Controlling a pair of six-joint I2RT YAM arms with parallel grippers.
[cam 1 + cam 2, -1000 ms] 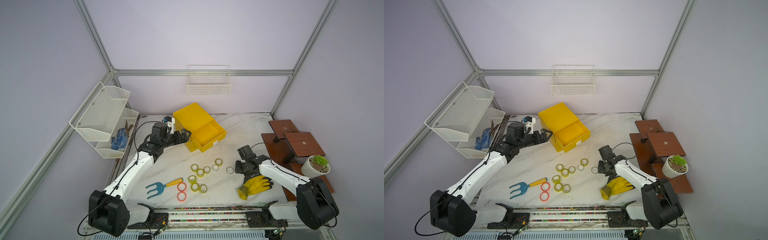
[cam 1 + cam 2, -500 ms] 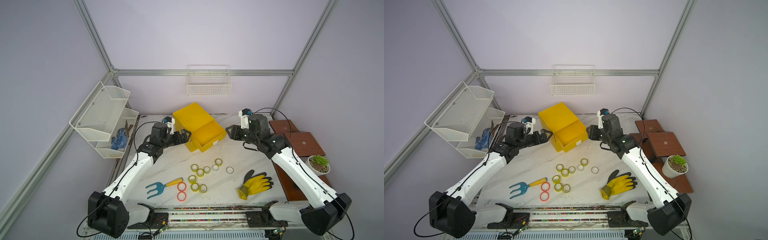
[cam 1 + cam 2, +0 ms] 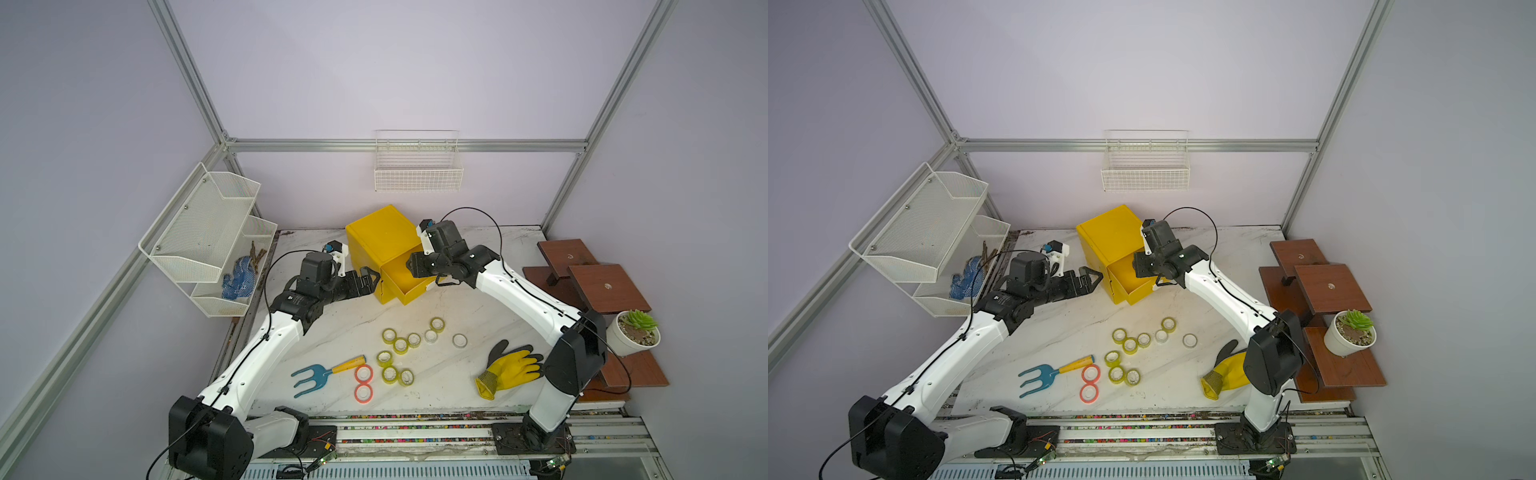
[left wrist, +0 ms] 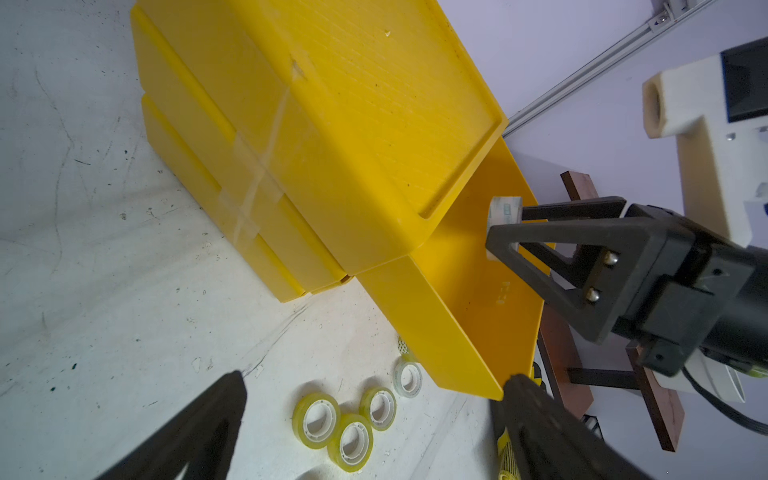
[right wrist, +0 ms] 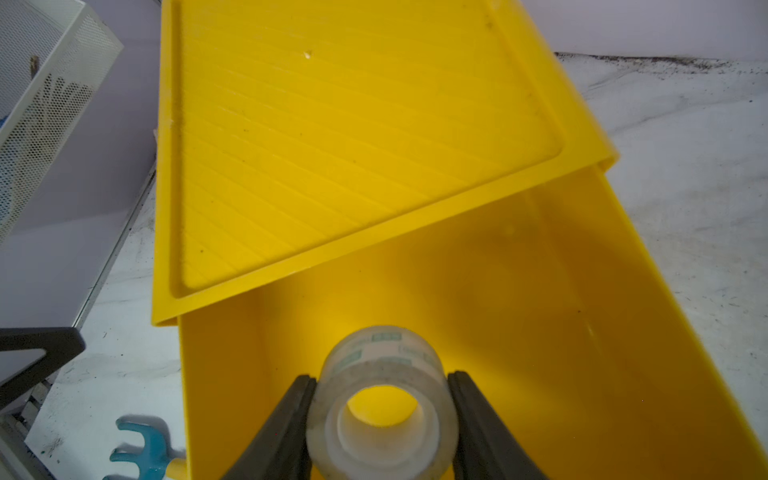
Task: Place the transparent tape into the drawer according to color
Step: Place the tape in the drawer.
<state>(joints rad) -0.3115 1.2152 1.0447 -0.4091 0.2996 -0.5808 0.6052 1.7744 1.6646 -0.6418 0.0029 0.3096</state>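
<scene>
Right arm: reaches over the open yellow drawer (image 3: 409,291).
Right hand (image 5: 381,401): clamped on a clear-whitish tape roll (image 5: 380,353), white core, held over the drawer's inside.
Left arm: stretched out high; left hand (image 3: 370,281) spread wide, holding nothing, just beside the drawer.
Counter (image 3: 332,332): yellow-green rolls (image 3: 400,345), pink rings (image 3: 363,374), fork (image 3: 313,377), glove (image 3: 509,370), all apart from the drawer.
</scene>
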